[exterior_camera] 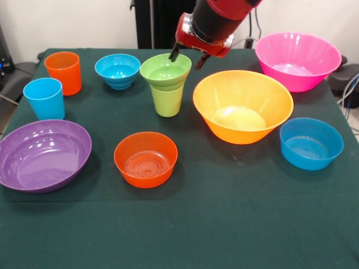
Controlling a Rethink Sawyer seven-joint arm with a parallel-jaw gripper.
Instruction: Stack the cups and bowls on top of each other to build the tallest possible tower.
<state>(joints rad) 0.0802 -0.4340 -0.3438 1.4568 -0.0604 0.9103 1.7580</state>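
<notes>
The tower is a small green bowl [165, 70] sitting in the mouth of the upright lime green cup [167, 100], at the table's middle back. My gripper [187, 57] hangs over the green bowl's right back rim, fingers apart and holding nothing; one fingertip [174, 54] is at the rim. The orange cup [63, 72] and light blue cup [45, 98] stand at the left. The small blue bowl [118, 70], purple bowl [44, 154], medium orange bowl [146, 158], yellow-orange bowl [242, 106], pink bowl [297, 60] and medium blue bowl [311, 143] sit apart on the table.
The table has a dark green cloth [224, 213]. The yellow-orange bowl stands close to the right of the tower. A dark stand [151, 22] rises behind the table, and cables [348, 89] hang at the right edge.
</notes>
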